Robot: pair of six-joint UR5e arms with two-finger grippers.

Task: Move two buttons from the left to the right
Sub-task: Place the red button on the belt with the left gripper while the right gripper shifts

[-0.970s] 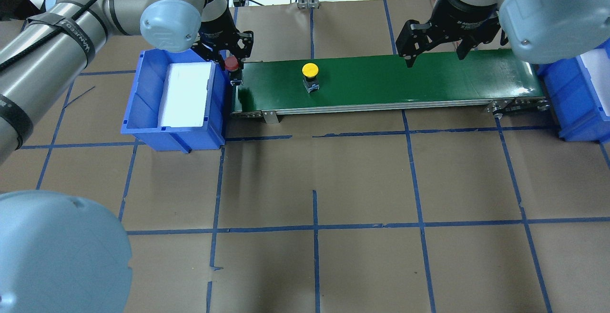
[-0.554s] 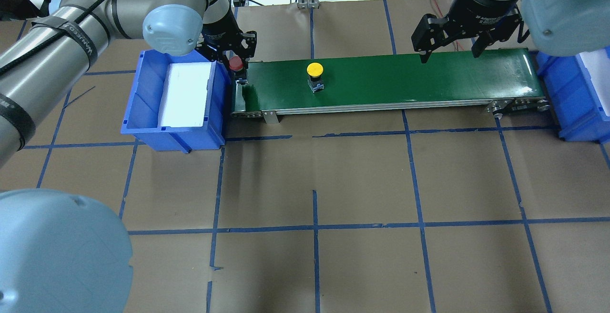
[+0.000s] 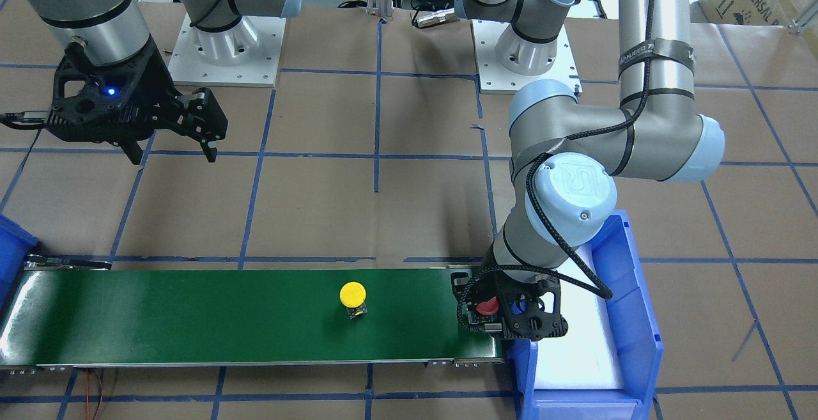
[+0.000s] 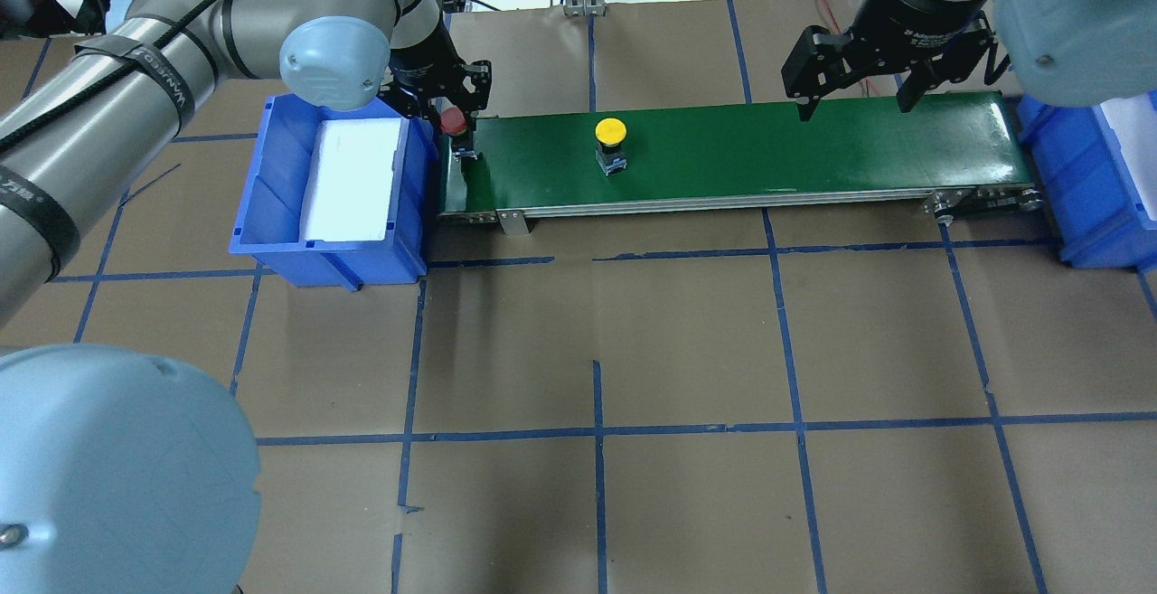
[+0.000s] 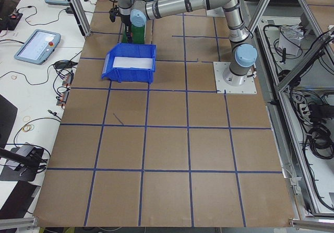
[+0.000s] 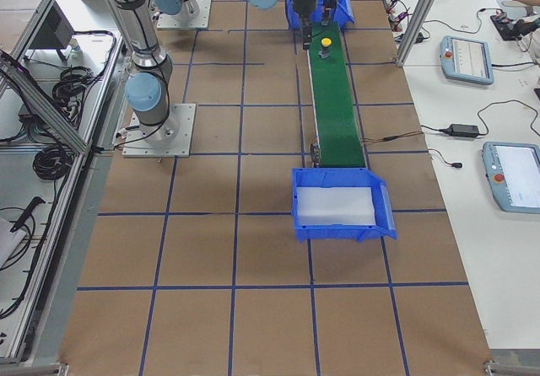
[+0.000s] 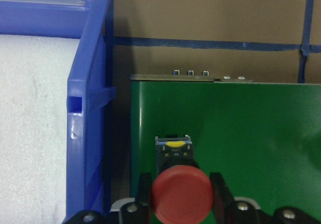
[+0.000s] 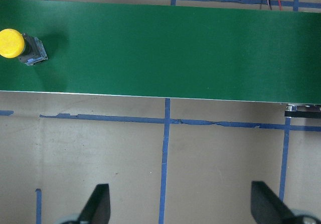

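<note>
Neither button had been delivered yet. The yellow button (image 4: 611, 131) stood upright, left of centre on the smooth, glossy green belt (image 4: 813, 146). My left pincer (image 4: 456, 124) clamped the red button (image 7: 181, 196) at the belt's left end (domed cap, square body). My right pincer (image 4: 854, 92) hung spread wide and empty, upper right.

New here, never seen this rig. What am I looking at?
Two robot arms stand at a table, each ending in a two-finger pincer. Cameras: one above and behind the robot, one facing it, one at each table end, one on each wrist. On the table lies a green conveyor belt with a blue bin at each end. A yellow button stands on the belt. The left pincer holds a red button over the belt's left end. The right pincer hangs open and empty.
</note>
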